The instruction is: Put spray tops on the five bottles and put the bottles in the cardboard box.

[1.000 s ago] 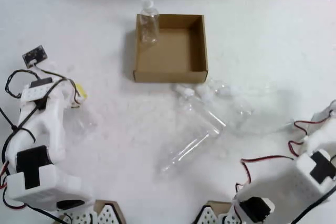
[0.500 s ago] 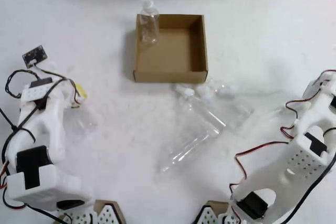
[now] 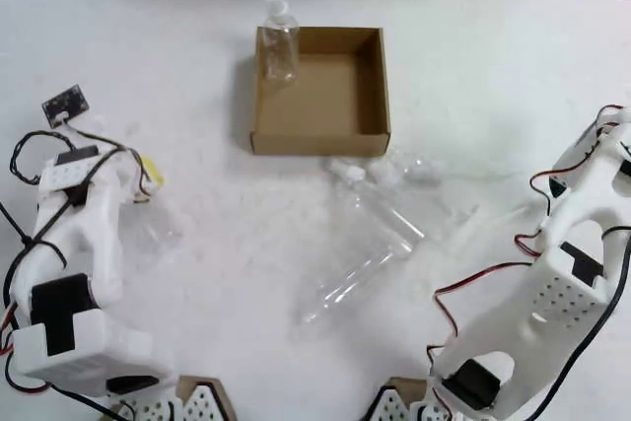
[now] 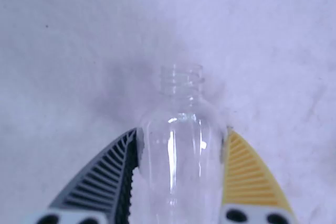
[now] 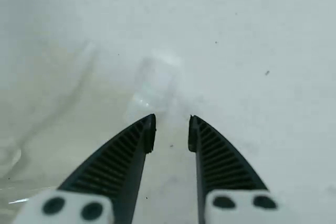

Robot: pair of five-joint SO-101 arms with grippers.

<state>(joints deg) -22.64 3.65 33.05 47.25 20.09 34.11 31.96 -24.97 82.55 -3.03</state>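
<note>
One capped bottle [image 3: 279,41] stood in box [image 3: 320,137]; left fingers [image 4: 113,174] clamped uncapped bottle [image 4: 181,124]; right fingers [image 5: 131,156], slightly apart, faced spray top [image 5: 155,85]: likely next grab.

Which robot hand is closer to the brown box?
Left. The left hand grips a bottle off the front left corner of the box. The right hand is farther away, out to the box's right and nearer the robot.

Our left jaws clamp a bottle [image 4: 181,150], left arm [image 3: 79,234] folded low over the surface [image 3: 177,76]; our right jaws stand slightly parted, right arm [image 3: 562,293] stretched forward.
</note>
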